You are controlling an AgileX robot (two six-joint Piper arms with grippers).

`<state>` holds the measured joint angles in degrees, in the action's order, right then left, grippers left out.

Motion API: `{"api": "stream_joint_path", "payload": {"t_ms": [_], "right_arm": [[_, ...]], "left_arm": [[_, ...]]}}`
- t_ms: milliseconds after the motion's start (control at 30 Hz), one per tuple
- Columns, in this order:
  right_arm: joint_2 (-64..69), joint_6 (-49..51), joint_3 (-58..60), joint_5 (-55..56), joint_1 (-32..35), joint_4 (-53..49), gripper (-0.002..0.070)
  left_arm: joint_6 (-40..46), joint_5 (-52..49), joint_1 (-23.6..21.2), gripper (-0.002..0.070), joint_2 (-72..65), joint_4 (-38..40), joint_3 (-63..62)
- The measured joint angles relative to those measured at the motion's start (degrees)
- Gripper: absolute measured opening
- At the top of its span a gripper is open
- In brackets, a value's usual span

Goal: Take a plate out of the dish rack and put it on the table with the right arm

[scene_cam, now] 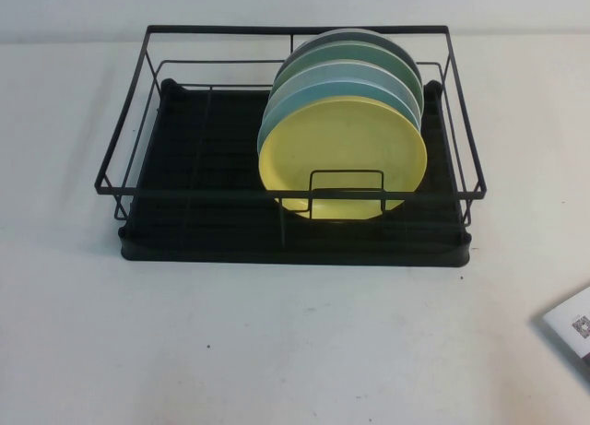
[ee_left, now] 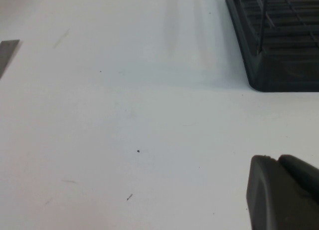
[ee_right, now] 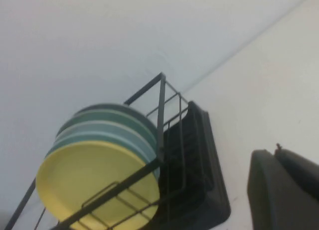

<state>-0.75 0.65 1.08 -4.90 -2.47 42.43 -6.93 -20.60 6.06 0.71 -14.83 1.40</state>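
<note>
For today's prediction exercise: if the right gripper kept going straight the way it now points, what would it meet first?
Probably the dish rack, at its end wire beside the plate. The right gripper shows only at the wrist view's edge, so depth is uncertain.

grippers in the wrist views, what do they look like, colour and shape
Little shows. The left gripper is a matte black, rounded blocky piece above the white table. The right gripper looks alike: matte black, rounded edges, beside the dish rack. No cables or markings visible; neither arm appears in the high view.

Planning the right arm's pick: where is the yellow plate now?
The yellow plate stands on edge in the dish rack, right half in the high view, frontmost, just ahead of the light-blue plate.
</note>
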Motion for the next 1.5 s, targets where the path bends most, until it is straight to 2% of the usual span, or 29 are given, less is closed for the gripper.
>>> {"api": "stream_joint_path", "payload": {"t_ms": [200, 367, 733, 1000, 1100, 1267, 1333, 1500], "right_arm": [[13.85, -1.17, -12.2, -17.62, 0.04, -7.36, -0.0018], [30.77, -12.94, -25.04, -28.31, 0.04, -9.94, -0.0018], [64.24, -39.8, -49.51, -34.57, -0.11, 7.07, -0.0018], [82.48, -54.03, -67.03, -38.85, -6.41, 11.49, -0.0014], [87.24, -57.81, -73.79, -41.2, -9.02, 11.21, 0.0028], [95.71, -59.56, -83.94, -44.39, -12.78, 7.72, 0.0217], [98.62, -59.94, -87.33, -45.19, -13.61, 5.33, 0.0265], [104.55, -62.96, -94.34, -47.31, -14.78, 1.6, 0.0298]], "left_arm": [[0.0, 0.0, 0.0, -0.0006, 0.0, 0.0, 0.0], [0.0, 0.0, 0.0, -0.0006, 0.0, 0.0, 0.0], [0.0, 0.0, 0.0, -0.0006, 0.0, 0.0, 0.0], [0.0, 0.0, 0.0, -0.0006, 0.0, 0.0, 0.0], [0.0, 0.0, 0.0, -0.0006, 0.0, 0.0, 0.0], [0.0, 0.0, 0.0, -0.0006, 0.0, 0.0, 0.0], [0.0, 0.0, 0.0, -0.0006, 0.0, 0.0, 0.0], [0.0, 0.0, 0.0, -0.0006, 0.0, 0.0, 0.0]]}}
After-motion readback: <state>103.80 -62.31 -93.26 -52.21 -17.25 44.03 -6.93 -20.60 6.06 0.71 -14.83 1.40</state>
